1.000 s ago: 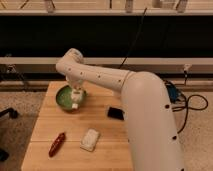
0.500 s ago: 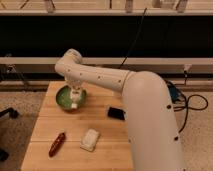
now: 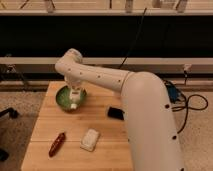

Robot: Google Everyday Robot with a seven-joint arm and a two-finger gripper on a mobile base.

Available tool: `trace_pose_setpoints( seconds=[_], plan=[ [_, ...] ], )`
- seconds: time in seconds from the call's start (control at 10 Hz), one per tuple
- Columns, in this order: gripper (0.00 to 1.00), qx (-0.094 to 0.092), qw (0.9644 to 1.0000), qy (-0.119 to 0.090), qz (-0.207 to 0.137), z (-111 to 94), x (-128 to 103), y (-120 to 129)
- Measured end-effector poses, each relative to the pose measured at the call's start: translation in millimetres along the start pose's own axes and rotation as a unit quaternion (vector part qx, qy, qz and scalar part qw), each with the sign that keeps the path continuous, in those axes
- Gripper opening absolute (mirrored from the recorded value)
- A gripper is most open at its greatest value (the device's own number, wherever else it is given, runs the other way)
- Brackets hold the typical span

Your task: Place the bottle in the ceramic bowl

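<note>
Camera view: gripper (image 3: 75, 97) is hanging over ceramic bowl (image 3: 64, 96) near counter's (image 3: 110, 145) far-left corner, bottle (image 3: 74, 105) sitting inside w/ claw's grip unclear. It's needing a clean release, then straight lift.

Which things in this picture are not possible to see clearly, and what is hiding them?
- Hand, camera view: it hangs over the green bowl, too small to make out.
- Bottle, camera view: only a pale shape in the bowl; held or released, unclear.
- Table, camera view: the arm covers its right side; the bottom edge cuts off its front.
- Black thing, camera view: too blurred to identify.
</note>
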Motion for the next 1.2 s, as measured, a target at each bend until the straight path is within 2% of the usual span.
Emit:
trace_pose_setpoints(
  seconds=[0.6,0.7,1.2],
  plan=[
    [0.76,0.016,0.9996,-0.024,-0.003,13,3,-7],
    [0.80,0.015,0.9995,-0.027,-0.004,17,5,-8],
    [0.80,0.002,0.9996,-0.024,-0.013,32,29,-13]
  ],
)
